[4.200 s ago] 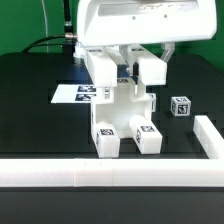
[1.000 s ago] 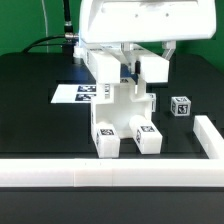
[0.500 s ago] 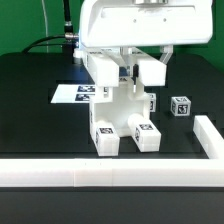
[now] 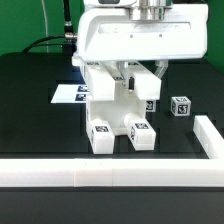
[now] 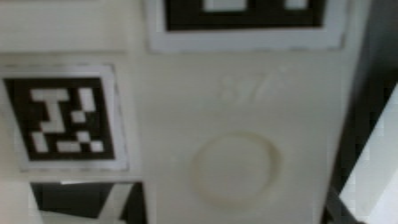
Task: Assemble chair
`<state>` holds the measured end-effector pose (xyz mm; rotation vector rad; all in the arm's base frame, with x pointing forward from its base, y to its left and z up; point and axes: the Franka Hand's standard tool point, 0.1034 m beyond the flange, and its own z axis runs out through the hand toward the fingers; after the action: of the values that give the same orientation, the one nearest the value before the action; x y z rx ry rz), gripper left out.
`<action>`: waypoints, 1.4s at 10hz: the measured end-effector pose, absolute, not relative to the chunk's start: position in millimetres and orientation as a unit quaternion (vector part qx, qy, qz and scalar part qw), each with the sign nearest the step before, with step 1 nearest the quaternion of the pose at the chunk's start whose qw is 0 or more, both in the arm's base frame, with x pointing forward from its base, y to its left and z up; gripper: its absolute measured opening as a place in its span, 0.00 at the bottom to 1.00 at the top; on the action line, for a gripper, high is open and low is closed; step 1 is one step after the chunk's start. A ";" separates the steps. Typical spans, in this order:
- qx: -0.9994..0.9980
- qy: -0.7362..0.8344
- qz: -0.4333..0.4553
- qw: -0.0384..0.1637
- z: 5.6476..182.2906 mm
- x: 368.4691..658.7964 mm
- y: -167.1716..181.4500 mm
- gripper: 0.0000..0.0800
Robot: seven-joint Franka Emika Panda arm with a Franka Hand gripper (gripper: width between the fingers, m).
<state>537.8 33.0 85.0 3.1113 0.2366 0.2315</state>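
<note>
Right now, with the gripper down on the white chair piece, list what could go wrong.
1. The gripper sits low on the chair piece, and the wrist view is too close to show the fingers, so the grip cannot be checked. The piece might slip or tip.
2. The small cube stands near the piece on the exterior view's right, so a sideways shift could knock it.
3. The piece's feet stand near the front rail, and a forward push might jam them.

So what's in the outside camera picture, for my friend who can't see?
The robot's white gripper hangs low over a tagged white chair part standing on a black table. A small tagged cube sits to the exterior view's right, and the marker board lies behind.
</note>
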 end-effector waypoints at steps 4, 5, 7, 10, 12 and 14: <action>0.995 0.075 0.065 0.011 72.2 533.9 29.7 0.36; 0.995 0.075 0.067 0.011 72.1 534.6 29.5 0.36; 0.995 0.075 0.067 0.012 72.1 535.5 29.0 0.36; 0.995 0.074 0.068 0.012 72.2 536.4 27.9 0.36; 0.995 0.074 0.066 0.013 69.4 536.2 27.2 0.58; 0.995 0.074 0.065 0.013 68.6 535.5 27.5 0.76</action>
<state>535.5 27.5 68.6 3.1007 0.2292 0.2027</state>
